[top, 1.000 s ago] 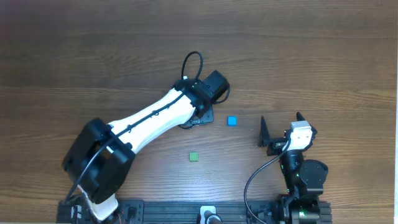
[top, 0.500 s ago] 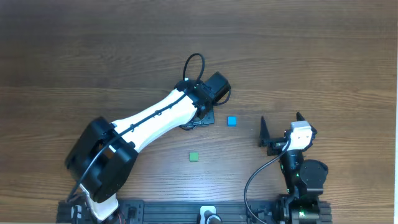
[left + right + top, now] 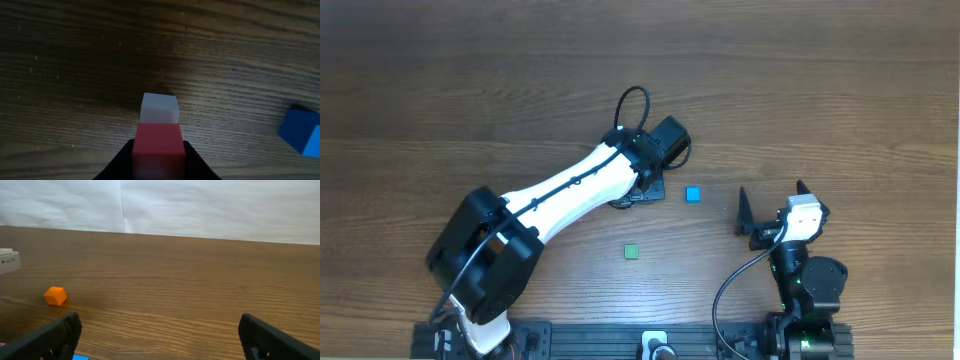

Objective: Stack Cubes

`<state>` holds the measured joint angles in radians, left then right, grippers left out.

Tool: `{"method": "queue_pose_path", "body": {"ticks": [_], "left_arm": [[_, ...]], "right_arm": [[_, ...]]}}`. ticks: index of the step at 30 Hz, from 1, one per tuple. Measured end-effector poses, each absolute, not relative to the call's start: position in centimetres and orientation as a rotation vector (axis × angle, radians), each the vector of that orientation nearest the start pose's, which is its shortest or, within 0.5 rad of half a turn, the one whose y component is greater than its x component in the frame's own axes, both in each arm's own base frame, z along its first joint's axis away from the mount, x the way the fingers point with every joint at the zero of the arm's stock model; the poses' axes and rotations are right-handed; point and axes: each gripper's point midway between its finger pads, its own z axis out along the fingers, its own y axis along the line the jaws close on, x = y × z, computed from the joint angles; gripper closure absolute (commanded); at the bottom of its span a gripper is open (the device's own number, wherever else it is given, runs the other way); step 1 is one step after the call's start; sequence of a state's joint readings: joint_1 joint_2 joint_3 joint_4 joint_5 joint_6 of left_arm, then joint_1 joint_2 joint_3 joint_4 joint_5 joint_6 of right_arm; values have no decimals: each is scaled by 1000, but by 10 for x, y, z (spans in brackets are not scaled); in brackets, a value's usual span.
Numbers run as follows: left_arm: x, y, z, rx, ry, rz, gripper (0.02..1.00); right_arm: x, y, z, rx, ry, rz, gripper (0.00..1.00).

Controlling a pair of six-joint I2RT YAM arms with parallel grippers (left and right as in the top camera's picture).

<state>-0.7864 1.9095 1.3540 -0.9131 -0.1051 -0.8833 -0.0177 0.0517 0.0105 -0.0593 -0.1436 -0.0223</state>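
- Jaws of the left gripper (image 3: 158, 160) clamp a small red cube (image 3: 158, 142), which sits by a pale grey cube (image 3: 159, 108) near a small blue cube (image 3: 693, 194).
- The right gripper (image 3: 770, 190) is spread wide and empty, on the blue cube's far side.
- A small green cube (image 3: 632, 252) lies apart from the blue cube.

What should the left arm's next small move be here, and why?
Probably ease the left gripper straight down: it is shut on the red cube, which looks centred with the white cube just beyond it. Whether they touch, I cannot tell.
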Motion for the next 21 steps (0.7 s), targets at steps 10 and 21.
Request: {"method": "queue_pose_path", "body": {"ticks": [10,21], "left_arm": [[277,-250,41,-153,2985,0,860],[277,-249,33,-153,2995,24,860]], "right_arm": [[247,20,153,-112,1667,90,9],[247,20,153,-112,1667,90,12]]}}
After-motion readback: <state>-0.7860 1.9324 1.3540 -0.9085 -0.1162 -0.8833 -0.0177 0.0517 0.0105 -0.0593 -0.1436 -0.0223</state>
